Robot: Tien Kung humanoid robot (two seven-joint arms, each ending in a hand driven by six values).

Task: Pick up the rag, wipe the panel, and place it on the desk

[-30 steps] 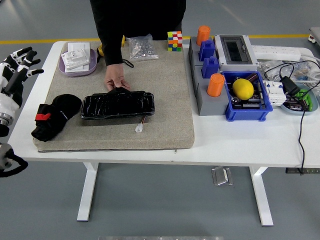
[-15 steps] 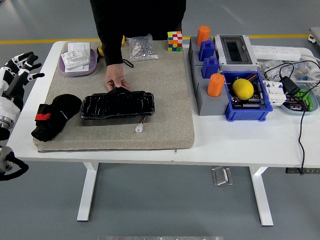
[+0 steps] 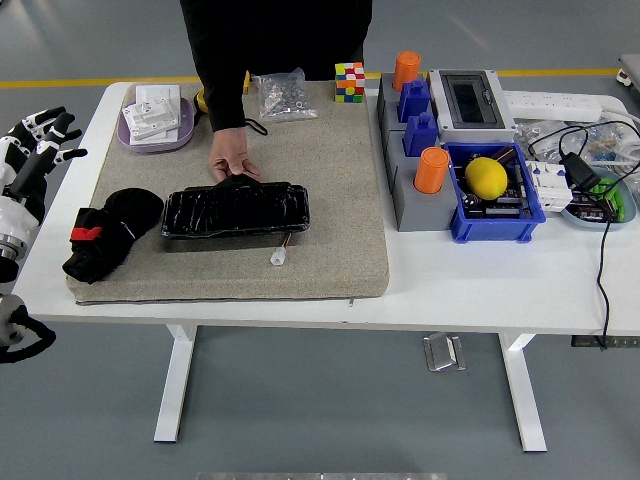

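Rag (image 3: pixel 108 234) lies bunched on mat, right of left hand (image 3: pixel 35 140). Hand empty, fingers spread, off table edge. Person's hand (image 3: pixel 232 158) steadies panel (image 3: pixel 236 211). Risk: reach clips table edge, or rag drags mat.

Bare mat (image 3: pixel 330 200) lies open at three o'clock of the panel (image 3: pixel 236 210), while a person's hand (image 3: pixel 232 158) blocks its twelve o'clock edge and the rag (image 3: pixel 108 233) crowds nine o'clock.

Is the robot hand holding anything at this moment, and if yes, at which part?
Nothing is held. The left robot hand is open beside the table's left edge, apart from the black rag. A person's hand rests on the far edge of the black panel.
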